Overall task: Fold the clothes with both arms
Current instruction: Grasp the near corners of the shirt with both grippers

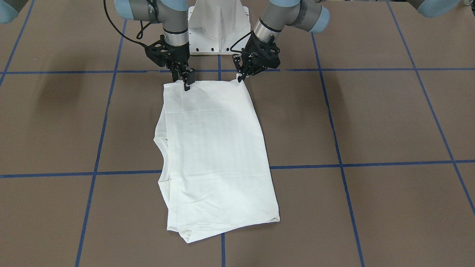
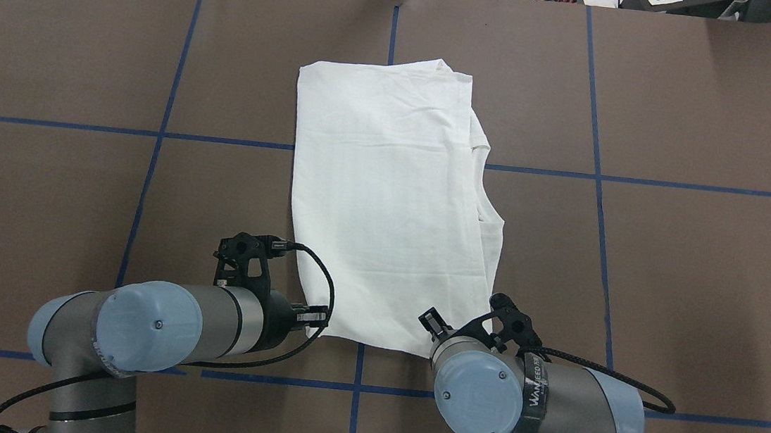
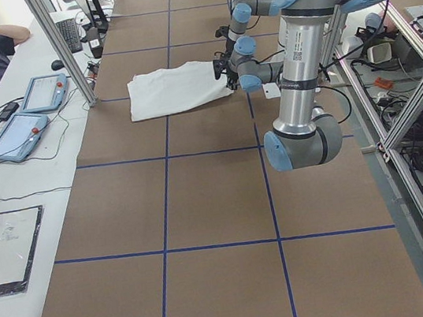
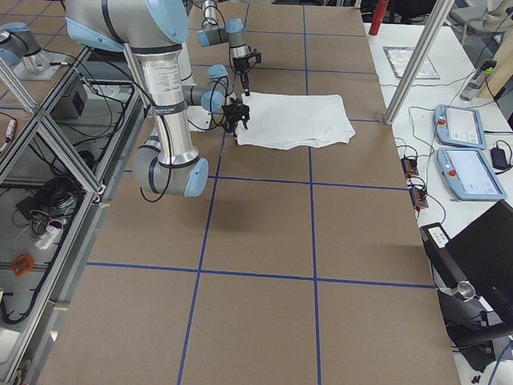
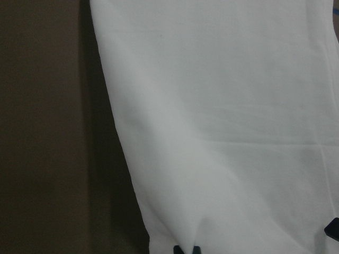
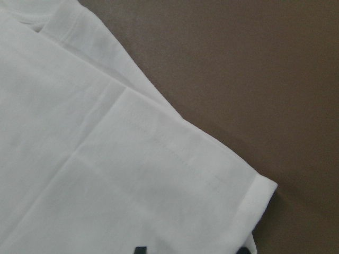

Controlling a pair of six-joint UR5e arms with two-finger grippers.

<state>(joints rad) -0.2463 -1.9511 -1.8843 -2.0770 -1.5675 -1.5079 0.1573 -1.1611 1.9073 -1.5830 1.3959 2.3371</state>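
In the front-facing view the T-shirt (image 1: pixel 215 148), already narrowed to an oblong, is laid down the middle of the table (image 1: pixel 371 122); its upper edge is pinched at the right corner by the left gripper (image 1: pixel 241 78), while the right gripper (image 1: pixel 186 84) is set just inside the left corner, its closure not yet complete. In the overhead view both are found at the T-shirt's lower edge, half hidden by their wrists. A grasp for the crosswise fold is judged to be not yet fully in hand, and an even joint lift of this edge to the far one is called for once it is.
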